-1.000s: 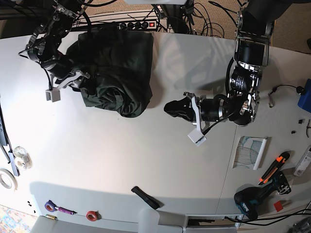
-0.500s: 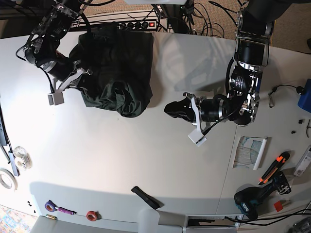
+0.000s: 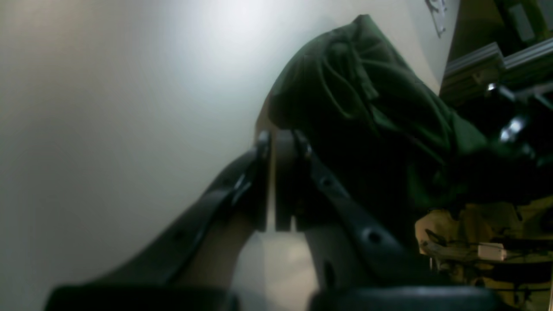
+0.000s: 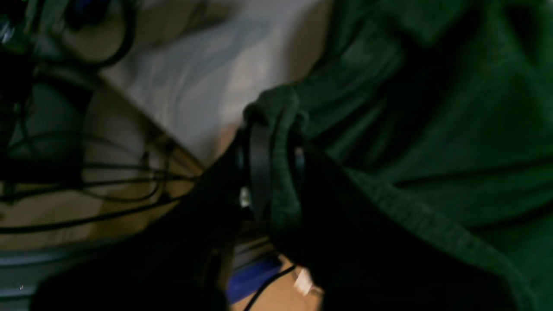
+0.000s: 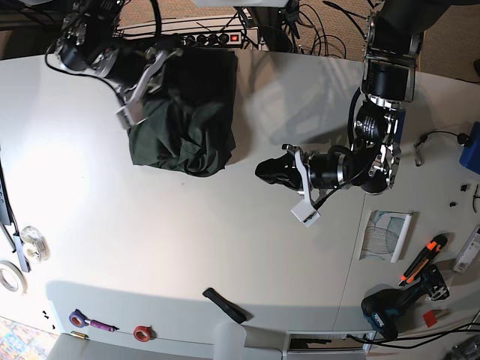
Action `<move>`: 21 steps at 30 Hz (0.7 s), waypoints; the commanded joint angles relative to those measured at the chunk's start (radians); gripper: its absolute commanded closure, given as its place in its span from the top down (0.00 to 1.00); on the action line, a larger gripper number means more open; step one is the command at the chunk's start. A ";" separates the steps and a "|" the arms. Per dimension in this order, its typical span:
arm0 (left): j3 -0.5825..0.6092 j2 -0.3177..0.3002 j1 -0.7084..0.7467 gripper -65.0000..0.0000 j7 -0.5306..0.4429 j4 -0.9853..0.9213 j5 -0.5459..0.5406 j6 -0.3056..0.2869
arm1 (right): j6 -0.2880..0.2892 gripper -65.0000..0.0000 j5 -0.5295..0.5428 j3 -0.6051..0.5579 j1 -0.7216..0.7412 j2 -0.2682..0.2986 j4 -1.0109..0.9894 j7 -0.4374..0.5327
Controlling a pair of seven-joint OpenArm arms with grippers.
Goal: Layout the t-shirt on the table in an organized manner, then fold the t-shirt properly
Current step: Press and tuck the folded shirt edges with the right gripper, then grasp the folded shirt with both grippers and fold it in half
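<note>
Your base camera looks straight down on the whole tabletop point(image 5: 187, 247) from high above. Each wrist camera sits close behind its tool. Behind the left tool point(image 3: 281, 144) you face the shirt point(image 3: 380, 112) low across the tabletop. Behind the right tool point(image 4: 272, 138) you are right up against it. All three views share that shirt.

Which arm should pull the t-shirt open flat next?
Right. The right tool is already shut on the t-shirt edge, so it can likely pull straight away. The left tool is shut, empty, apart from the cloth.
</note>
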 commanded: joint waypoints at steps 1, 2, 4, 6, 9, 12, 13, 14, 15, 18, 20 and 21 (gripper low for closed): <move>-0.003 -0.002 -0.024 0.07 -0.019 0.017 -0.026 -0.005 | 0.008 0.00 0.019 -0.017 -0.006 0.006 0.019 0.018; -0.003 -0.002 -0.024 0.07 -0.019 0.017 -0.026 -0.005 | 0.009 0.00 0.003 -0.036 -0.010 0.006 0.019 0.018; -0.003 -0.002 -0.024 0.07 -0.019 0.017 -0.026 -0.005 | 0.010 0.00 -0.028 -0.070 -0.017 0.006 0.019 0.018; -0.003 -0.002 -0.024 0.07 -0.019 0.017 -0.026 -0.005 | 0.010 0.03 -0.051 -0.097 -0.020 0.006 0.019 0.018; -0.003 -0.002 -0.024 0.07 -0.019 0.017 -0.026 -0.005 | 0.010 0.22 -0.060 -0.124 -0.020 0.006 0.019 0.018; -0.003 -0.002 -0.024 0.07 -0.019 0.017 -0.026 -0.005 | 0.010 0.37 -0.059 -0.142 -0.020 0.006 0.019 0.018; -0.003 -0.002 -0.024 0.07 -0.019 0.017 -0.026 -0.005 | 0.009 0.38 -0.058 -0.146 -0.020 0.006 0.019 0.018; -0.003 -0.002 -0.024 0.07 -0.019 0.017 -0.026 -0.005 | 0.009 0.38 -0.047 -0.151 -0.019 0.006 0.019 0.018; -0.003 -0.002 -0.024 0.07 -0.019 0.017 -0.026 -0.005 | 0.010 0.38 -0.024 -0.150 -0.017 0.006 0.019 0.018; -0.003 -0.003 -0.027 0.07 -0.021 0.017 -0.036 -0.005 | 0.034 0.38 0.040 -0.148 0.016 0.006 0.020 0.018; -0.003 -0.003 -0.031 0.07 -0.019 0.017 -0.082 -0.005 | 0.066 0.38 0.032 -0.147 0.060 0.006 0.020 0.018; -0.003 -0.003 -0.036 0.07 -0.019 0.018 -0.114 -0.005 | 0.069 0.38 0.023 -0.141 0.086 0.006 0.020 0.018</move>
